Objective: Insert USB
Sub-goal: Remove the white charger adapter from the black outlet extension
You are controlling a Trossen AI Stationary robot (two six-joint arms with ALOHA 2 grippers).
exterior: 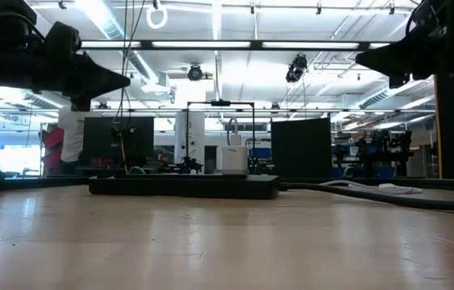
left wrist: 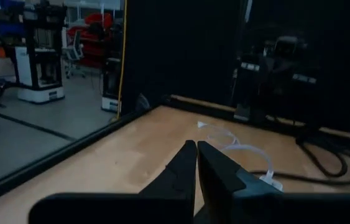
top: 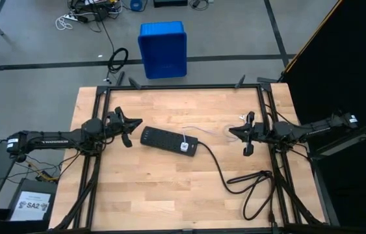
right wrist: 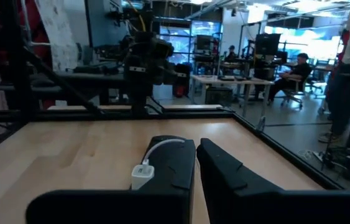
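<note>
The thin white USB cable (top: 210,132) lies loosely curled on the table between the black power strip (top: 168,139) and my right arm. It also shows in the left wrist view (left wrist: 237,149). One end arches into a small white charger block (top: 184,147) standing on the strip (right wrist: 142,176). My left gripper (top: 130,128) hangs shut above the table, just left of the strip. My right gripper (top: 233,132) hangs shut to the right, near the cable's far loops. Both sit high in the low view, clear of the table.
The strip's thick black cord (top: 251,182) runs from its right end and coils near the table's right near corner. A dark metal frame (top: 183,86) borders the wooden table. A blue crate (top: 162,49) stands on the floor beyond the far edge. People sit in the room behind.
</note>
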